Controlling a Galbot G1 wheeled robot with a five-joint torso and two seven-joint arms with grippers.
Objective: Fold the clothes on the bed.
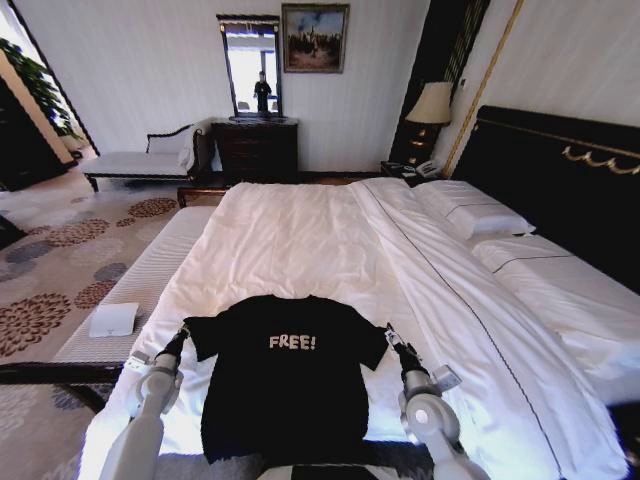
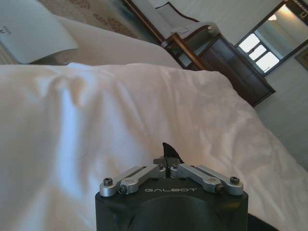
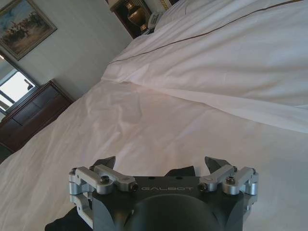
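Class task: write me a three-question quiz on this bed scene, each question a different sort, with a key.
1. True or false: the T-shirt lies crumpled in a heap on the bed.
2. The left tool is: A open, B shut on a sleeve, C holding a pillow.
3. Fill in: the right tool is ____ at the other sleeve.

Key: 1 false, it lies spread flat; 2 B; 3 open.

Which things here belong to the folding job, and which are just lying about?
Belong to the job:
black T-shirt
bed
left gripper, closed at one sleeve
right gripper, open at the other sleeve

Just lying about:
white printed item
lamp
chaise bench
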